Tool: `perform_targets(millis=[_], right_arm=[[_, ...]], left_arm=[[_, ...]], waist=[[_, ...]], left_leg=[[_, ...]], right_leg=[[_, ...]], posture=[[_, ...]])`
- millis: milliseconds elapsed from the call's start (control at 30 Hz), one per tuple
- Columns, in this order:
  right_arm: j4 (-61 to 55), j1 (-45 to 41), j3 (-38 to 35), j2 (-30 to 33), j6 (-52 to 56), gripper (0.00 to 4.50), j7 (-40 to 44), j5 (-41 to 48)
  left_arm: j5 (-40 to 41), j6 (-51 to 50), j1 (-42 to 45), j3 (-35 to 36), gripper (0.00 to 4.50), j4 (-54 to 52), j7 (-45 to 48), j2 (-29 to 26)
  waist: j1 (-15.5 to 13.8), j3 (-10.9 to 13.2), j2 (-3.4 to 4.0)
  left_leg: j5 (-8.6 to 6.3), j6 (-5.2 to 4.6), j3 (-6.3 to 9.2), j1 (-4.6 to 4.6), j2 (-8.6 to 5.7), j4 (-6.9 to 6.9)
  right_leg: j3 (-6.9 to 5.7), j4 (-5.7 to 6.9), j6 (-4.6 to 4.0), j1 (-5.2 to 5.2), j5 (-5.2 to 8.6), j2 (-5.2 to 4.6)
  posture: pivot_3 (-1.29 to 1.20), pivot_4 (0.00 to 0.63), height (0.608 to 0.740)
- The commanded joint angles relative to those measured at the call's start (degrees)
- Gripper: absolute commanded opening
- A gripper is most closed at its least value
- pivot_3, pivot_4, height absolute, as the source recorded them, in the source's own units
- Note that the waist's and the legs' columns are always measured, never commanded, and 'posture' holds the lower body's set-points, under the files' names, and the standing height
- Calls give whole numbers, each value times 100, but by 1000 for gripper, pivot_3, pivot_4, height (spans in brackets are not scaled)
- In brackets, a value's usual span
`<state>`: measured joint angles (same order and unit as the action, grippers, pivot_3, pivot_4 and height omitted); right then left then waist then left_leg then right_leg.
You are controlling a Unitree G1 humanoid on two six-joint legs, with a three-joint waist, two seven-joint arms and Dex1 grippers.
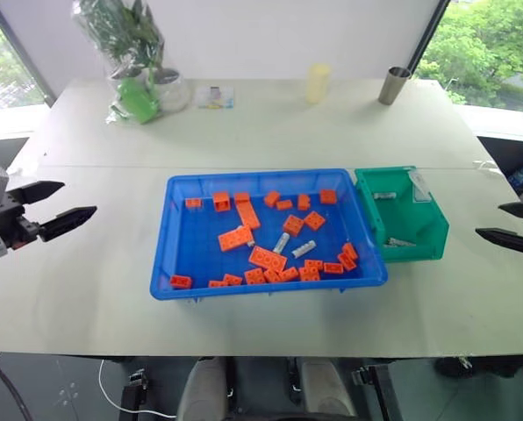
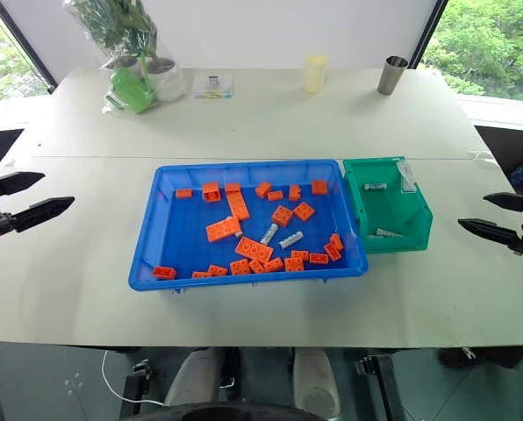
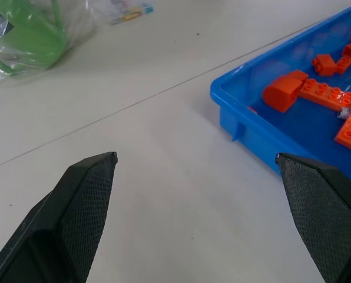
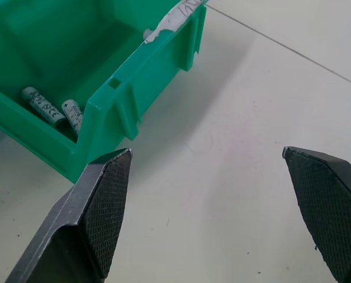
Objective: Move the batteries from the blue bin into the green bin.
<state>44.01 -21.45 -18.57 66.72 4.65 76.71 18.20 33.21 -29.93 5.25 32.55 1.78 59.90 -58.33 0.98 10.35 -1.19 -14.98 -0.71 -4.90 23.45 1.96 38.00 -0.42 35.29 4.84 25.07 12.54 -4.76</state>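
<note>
the large shallow bright-blue plastic bin (image 1: 184, 195) sits at the centre of the white table (image 1: 86, 289) and serves as the reference point here. the smaller, deeper green plastic bin (image 1: 430, 235) stands touching its right rim. inside the blue bin lie many orange studded toy bricks (image 1: 268, 258), scattered across its floor and gathered along the near wall. among them, towards the near right part of the floor, lie two small silver-grey cylindrical batteries (image 1: 282, 243), side by side but slightly apart, both flat on the floor. more batteries lie in the green bin: two together against its near wall, seen clearly from the right wrist, and one near its far end.

the left gripper (image 1: 61, 203) hangs above the bare table well to the left of the blue bin, its two black fingers spread wide and holding nothing. the right gripper (image 1: 514, 223) hangs well to the right of the blue bin, beyond the green bin, fingers likewise spread wide and empty.

far behind the blue bin stand a bagged green plant (image 1: 132, 53), a pale yellow cup (image 1: 318, 82) and a grey metal tumbler (image 1: 393, 85).
</note>
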Motion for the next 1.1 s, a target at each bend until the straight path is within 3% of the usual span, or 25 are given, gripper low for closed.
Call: perform_targets(millis=[33, 533, 767, 933, 1100], right_arm=[[138, -155, -161, 80, -98, 4209, -43, 31], [754, -556, -37, 159, -379, 4369, -72, -182], [231, -1923, 465, 129, -41, 4369, 509, -228], [-1576, -3419, 1586, -803, 1051, 4369, 1125, -69], [-2509, -3992, 2653, -1912, 1575, 4369, 925, -454]], left_arm=[[33, 44, 18, 212, 4500, -110, 30, -110], [71, -21, 108, 22, 4500, -174, 80, -19], [302, -167, 250, -143, 4500, -906, 249, -110], [947, -730, 754, -423, 4500, -1562, 486, -300], [945, -728, 700, -866, 4500, -1985, 767, -335]], waist=[[1, 0, 0], [10, 1, 2], [47, 11, 18], [160, 14, 22], [103, 15, 20]], left_leg=[[0, 0, 0, 0, 0, 0], [0, 0, -3, -1, -1, 1], [1, 0, -8, -3, -1, 3], [2, 3, -8, -2, 1, 3], [4, 6, -1, 2, -5, 4]], right_leg=[[0, 0, 0, 0, 0, 0], [1, 3, 1, 0, 0, 2], [8, 10, 1, 3, -1, 3], [9, 26, 3, 13, -2, 17], [5, 70, 19, 27, -9, 12]], posture=[[0, 150, 736], [0, 150, 736], [0, 150, 736], [0, 150, 736], [0, 150, 736]])
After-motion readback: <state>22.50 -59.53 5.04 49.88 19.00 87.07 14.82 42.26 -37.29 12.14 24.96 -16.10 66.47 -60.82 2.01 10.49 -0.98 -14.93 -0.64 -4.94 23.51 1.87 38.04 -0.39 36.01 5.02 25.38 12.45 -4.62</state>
